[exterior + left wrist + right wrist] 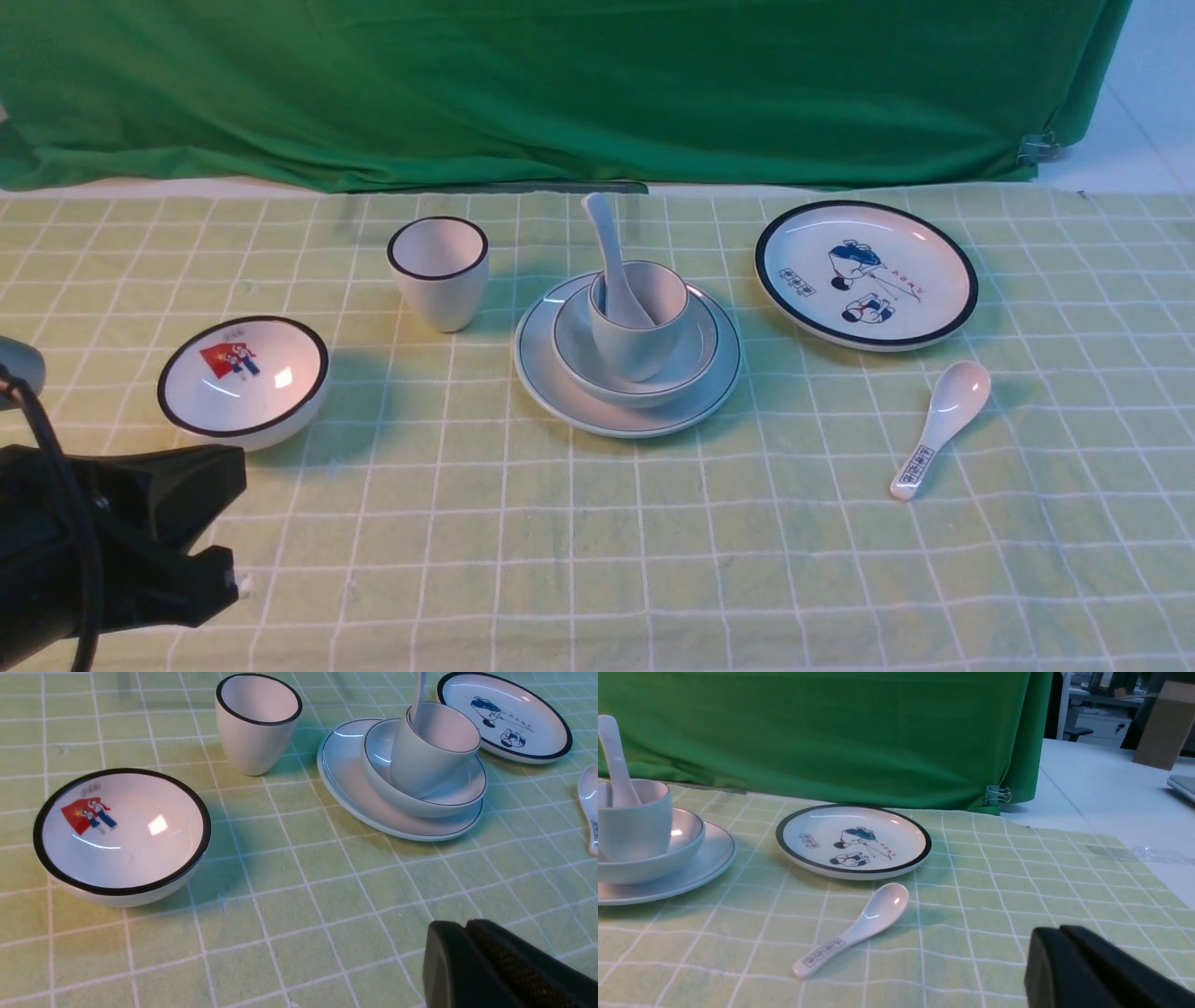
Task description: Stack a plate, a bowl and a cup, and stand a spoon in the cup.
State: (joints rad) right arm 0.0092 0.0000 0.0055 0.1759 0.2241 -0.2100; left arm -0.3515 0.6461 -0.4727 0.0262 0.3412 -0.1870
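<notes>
In the middle of the checked cloth lies the plain white plate (560, 373). The plain bowl (695, 359) sits on it, and the small plain cup (644, 345) stands in the bowl. The all-white spoon (607, 243) stands in the cup, handle up and leaning back left. My left gripper (465, 925) is shut and holds nothing; it hovers over the cloth near the front left, well apart from the stack. The left arm (112, 541) shows at the lower left of the front view. My right gripper (1059, 929) is shut and holds nothing, over the cloth right of the stack.
A black-rimmed cup (439, 271) stands left of the stack, and a flag-picture bowl (243, 378) is further front left. A cartoon plate (866, 273) lies at the back right, with a printed spoon (938, 425) in front of it. A green curtain (560, 84) hangs behind.
</notes>
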